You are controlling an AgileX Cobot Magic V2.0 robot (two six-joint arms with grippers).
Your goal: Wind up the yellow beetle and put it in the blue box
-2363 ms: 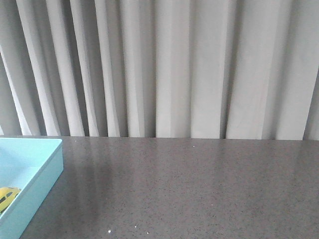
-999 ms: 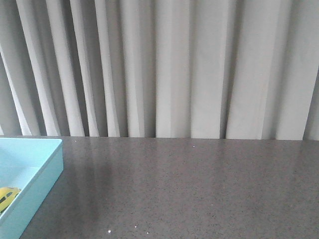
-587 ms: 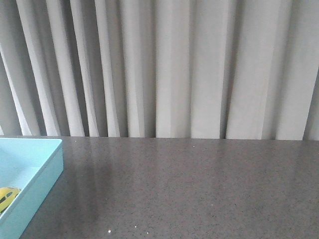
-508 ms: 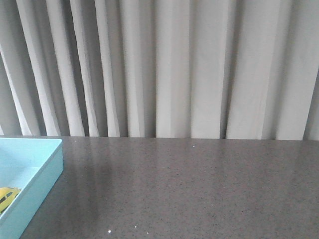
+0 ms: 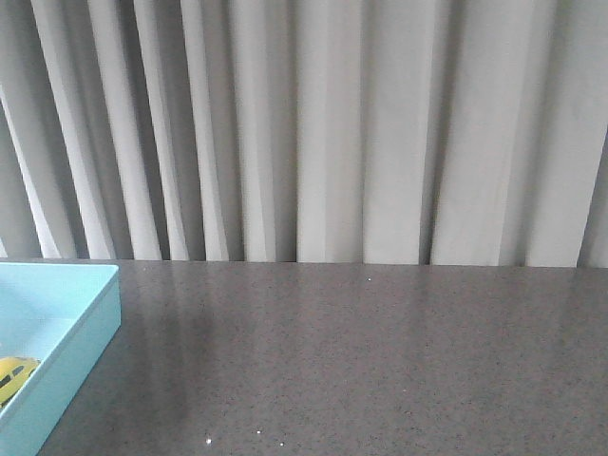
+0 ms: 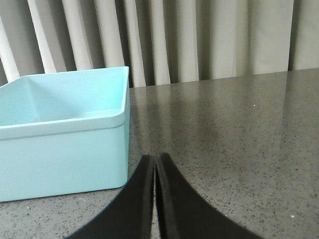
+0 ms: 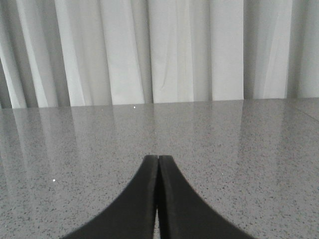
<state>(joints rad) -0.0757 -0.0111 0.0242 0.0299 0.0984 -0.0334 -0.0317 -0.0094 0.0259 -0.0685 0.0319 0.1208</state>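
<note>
The light blue box (image 5: 90, 328) stands at the table's left edge in the front view. The yellow beetle (image 5: 11, 375) lies inside it, only a part of it showing at the frame's left edge. The left wrist view shows the blue box (image 6: 65, 149) close by, its floor mostly hidden by the near wall. My left gripper (image 6: 155, 158) is shut and empty, low over the table just beside the box's corner. My right gripper (image 7: 158, 159) is shut and empty, low over bare table. Neither gripper shows in the front view.
The grey speckled table (image 5: 380, 361) runs back to a pleated pale curtain (image 5: 332, 133).
</note>
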